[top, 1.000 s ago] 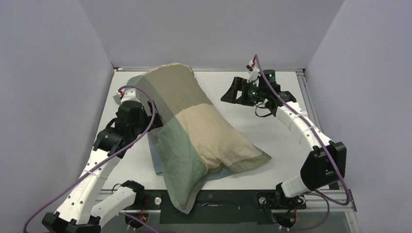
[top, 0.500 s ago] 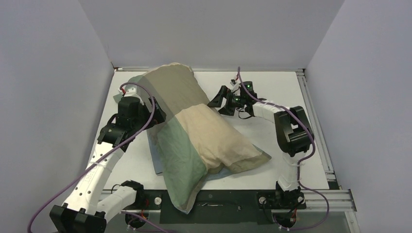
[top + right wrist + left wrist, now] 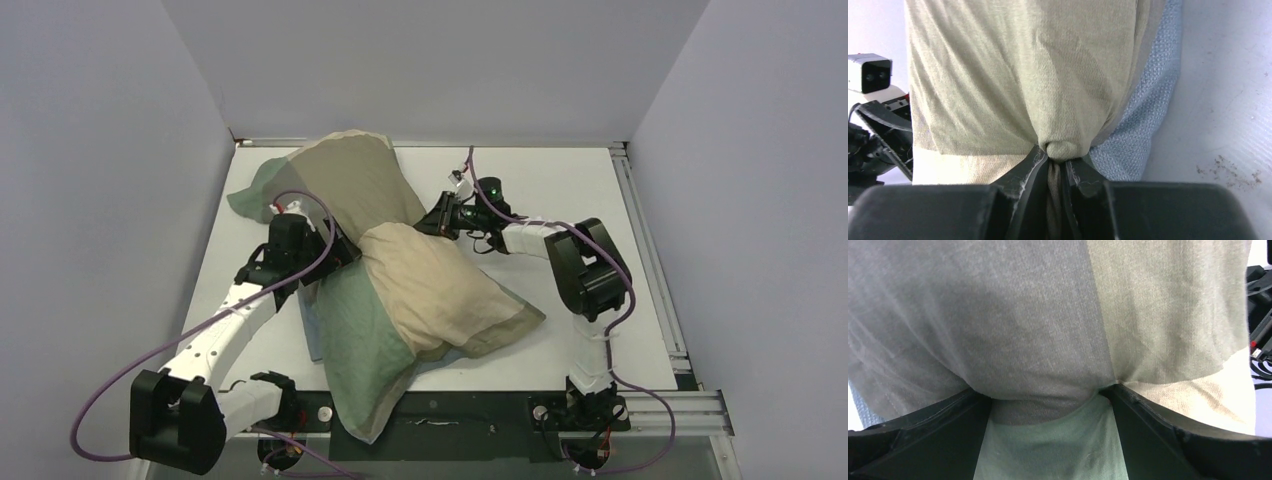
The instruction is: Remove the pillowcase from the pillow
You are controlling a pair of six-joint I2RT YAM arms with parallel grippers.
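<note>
The pillowcase (image 3: 400, 270), in olive, green and beige blocks, lies diagonally across the table and is pinched in at its middle. The pillow is hidden inside it. My left gripper (image 3: 335, 250) presses into the case's left side; in the left wrist view it (image 3: 1043, 390) stands open, with the stuffed cloth (image 3: 1048, 315) bulging between the wide fingers. My right gripper (image 3: 428, 222) is at the case's right side. In the right wrist view it (image 3: 1057, 152) is shut on a bunched fold of olive cloth (image 3: 1023, 75), with the blue-grey face (image 3: 1143, 125) just beside it.
The white table (image 3: 560, 180) is walled by grey panels on three sides. A metal rail (image 3: 650, 260) runs along its right edge. The case's lower end overhangs the dark strip (image 3: 450, 420) at the near edge, between the arm bases.
My right arm swung left to the pillowcase and its jaws shut on a fold. My left gripper pushed right into the case's side. The case's middle has drawn in.
</note>
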